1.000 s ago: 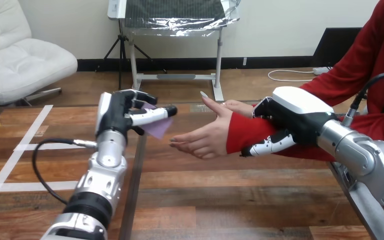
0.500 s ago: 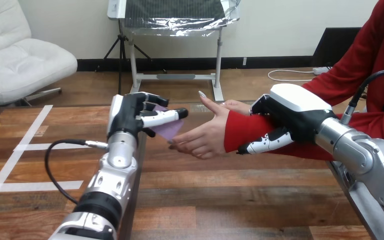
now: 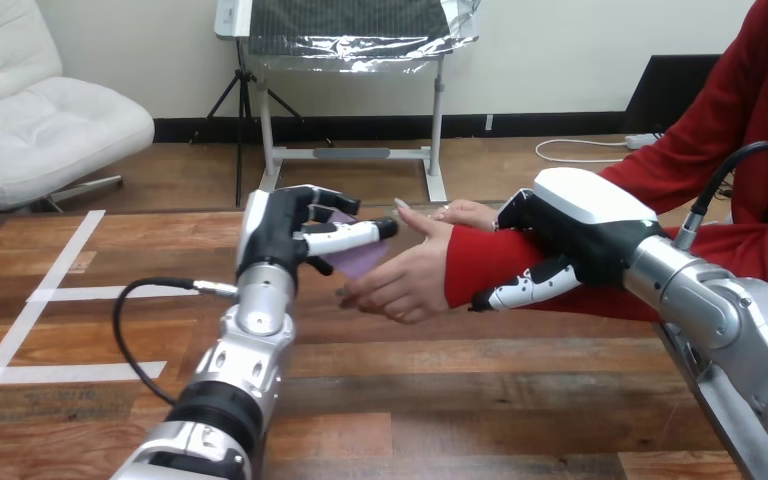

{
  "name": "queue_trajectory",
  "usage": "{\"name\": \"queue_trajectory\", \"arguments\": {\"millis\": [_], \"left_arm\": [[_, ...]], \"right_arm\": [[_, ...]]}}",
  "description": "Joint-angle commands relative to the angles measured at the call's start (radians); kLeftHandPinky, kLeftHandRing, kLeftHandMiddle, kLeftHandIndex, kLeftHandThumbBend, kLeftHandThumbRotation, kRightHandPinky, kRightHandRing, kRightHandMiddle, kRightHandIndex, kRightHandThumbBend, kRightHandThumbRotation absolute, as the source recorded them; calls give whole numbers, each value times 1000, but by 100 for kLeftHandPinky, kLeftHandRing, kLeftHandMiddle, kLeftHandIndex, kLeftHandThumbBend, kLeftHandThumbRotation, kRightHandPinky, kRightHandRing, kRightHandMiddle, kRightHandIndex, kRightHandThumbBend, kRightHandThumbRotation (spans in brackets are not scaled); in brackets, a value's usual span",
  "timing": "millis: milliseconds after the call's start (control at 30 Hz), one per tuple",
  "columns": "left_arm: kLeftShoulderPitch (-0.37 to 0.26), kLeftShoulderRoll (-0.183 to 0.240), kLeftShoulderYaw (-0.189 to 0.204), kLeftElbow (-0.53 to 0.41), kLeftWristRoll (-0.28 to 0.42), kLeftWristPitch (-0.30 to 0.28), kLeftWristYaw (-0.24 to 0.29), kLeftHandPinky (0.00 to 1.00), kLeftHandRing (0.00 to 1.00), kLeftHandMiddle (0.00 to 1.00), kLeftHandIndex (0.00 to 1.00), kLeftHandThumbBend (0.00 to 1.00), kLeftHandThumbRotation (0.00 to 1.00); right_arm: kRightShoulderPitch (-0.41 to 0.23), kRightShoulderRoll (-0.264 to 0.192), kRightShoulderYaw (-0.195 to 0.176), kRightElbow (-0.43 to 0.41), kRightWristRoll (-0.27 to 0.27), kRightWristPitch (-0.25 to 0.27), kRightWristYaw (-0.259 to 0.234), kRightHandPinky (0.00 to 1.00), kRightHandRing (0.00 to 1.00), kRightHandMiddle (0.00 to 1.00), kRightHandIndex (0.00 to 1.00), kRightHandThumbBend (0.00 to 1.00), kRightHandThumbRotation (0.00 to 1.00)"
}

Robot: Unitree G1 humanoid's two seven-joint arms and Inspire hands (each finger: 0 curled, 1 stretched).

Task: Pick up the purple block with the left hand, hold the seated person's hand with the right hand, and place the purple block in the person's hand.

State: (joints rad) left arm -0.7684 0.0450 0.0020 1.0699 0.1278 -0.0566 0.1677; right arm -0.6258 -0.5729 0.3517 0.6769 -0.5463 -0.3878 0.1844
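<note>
Purple block [image 3: 360, 262] sits pinched in the robot's left hand [image 3: 275, 235], the thumb lying across its top and the curled fingers behind it. The block is held above the wooden desk [image 3: 460, 380], near the middle of the scene. Just to its right is the person's hand [image 3: 400, 278], open on its edge with the thumb up and the back of the hand towards the camera. The block's right edge is over the person's fingertips; whether the two touch cannot be told.

At the right, the robot's right hand [image 3: 570, 225] is clasped on the person's forearm, over the red sleeve [image 3: 480, 262] just behind the wrist. Its white shell lies on top and its fingers [image 3: 520, 288] curl underneath.

The step in hand looks like the delivery of the block. To do it well, the left hand probably needs to travel a little further right, so the block is beside the palm rather than the fingertips. It should then bring the block against the palm before the thumb loosens. The right hand should hold the forearm steady and gently, so the palm does not shift away from the block.
</note>
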Motion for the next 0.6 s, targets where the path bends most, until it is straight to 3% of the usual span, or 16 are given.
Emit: {"name": "queue_trajectory", "arguments": {"millis": [0,400,567], "left_arm": [[-107,-20,-15,10,11,-37,4,42,46,47,46,74,0],[-113,-60,-15,27,12,-81,14,41,42,45,45,72,0],[-126,-72,-32,35,34,-59,42,42,43,45,44,73,0]], "right_arm": [[-52,45,-16,-70,17,-43,-29,24,29,34,35,73,39],[-54,58,-11,-66,3,-51,-41,23,28,33,34,74,40],[-55,60,-9,-65,-5,-59,-48,23,28,33,35,73,40]]}}
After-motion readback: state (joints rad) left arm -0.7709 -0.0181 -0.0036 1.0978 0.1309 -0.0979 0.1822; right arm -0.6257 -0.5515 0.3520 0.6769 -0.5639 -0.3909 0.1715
